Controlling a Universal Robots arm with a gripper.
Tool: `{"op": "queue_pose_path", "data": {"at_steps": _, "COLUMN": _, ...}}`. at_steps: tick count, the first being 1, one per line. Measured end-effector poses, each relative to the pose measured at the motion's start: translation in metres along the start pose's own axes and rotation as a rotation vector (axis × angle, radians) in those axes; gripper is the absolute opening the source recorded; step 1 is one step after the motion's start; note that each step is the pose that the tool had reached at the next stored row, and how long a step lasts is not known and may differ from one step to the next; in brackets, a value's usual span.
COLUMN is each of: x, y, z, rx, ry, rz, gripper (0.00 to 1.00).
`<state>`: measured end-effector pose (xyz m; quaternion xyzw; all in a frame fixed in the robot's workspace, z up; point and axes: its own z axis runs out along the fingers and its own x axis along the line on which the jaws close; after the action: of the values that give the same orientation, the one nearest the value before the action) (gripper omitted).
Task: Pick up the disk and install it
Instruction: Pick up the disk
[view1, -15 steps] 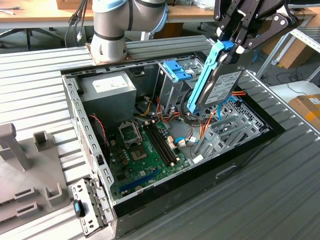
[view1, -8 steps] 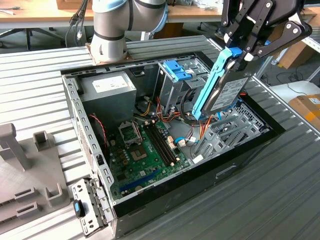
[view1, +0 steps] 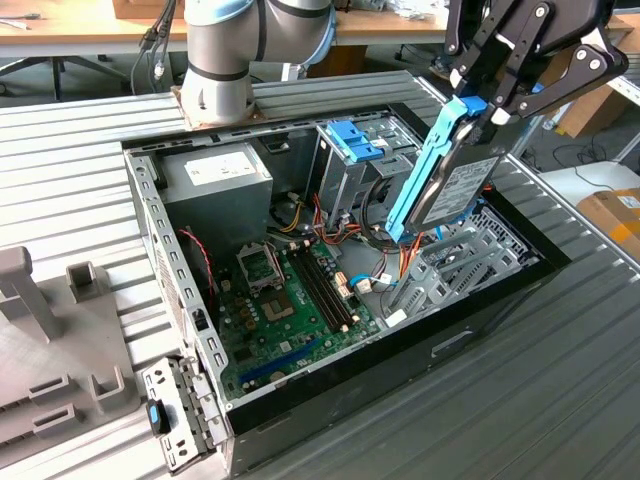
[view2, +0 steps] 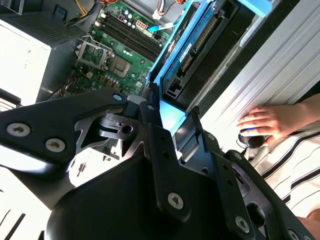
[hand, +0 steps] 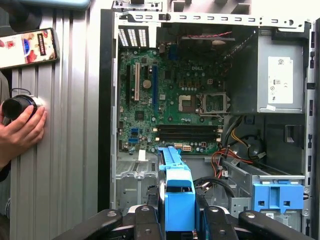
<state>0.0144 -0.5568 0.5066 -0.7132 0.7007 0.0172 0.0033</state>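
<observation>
1. The gripper (view1: 483, 110) is clamped on the upper end of the disk (view1: 457, 192), gripping it by its blue rails.
2. In the exterior view the disk hangs tilted, label outward, at two o'clock from the motherboard (view1: 285, 300), with its lower end over the metal drive bay (view1: 450, 265) of the open computer case (view1: 470, 320).
3. In the first wrist view a person's hand (hand: 21, 130) rests on a black knob (hand: 16, 106) beside the case.

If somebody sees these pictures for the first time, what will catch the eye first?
The disk, edged in bright blue, hangs tilted in the gripper over the open computer case, at the exterior view's right. Inside the case lies the green motherboard. In the first wrist view, a person's hand rests on a black knob beside the case.
</observation>
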Motion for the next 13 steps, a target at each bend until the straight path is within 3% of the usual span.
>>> {"op": "queue_pose_path", "data": {"at_steps": 6, "x": 0.0007, "y": 0.0, "z": 0.0, "rx": 0.0, "ry": 0.0, "rz": 0.0, "gripper": 0.36}}
{"op": "queue_pose_path", "data": {"at_steps": 13, "x": 0.0104, "y": 0.0002, "z": -0.0003, "rx": 0.0, "ry": 0.0, "rz": 0.0, "gripper": 0.36}}
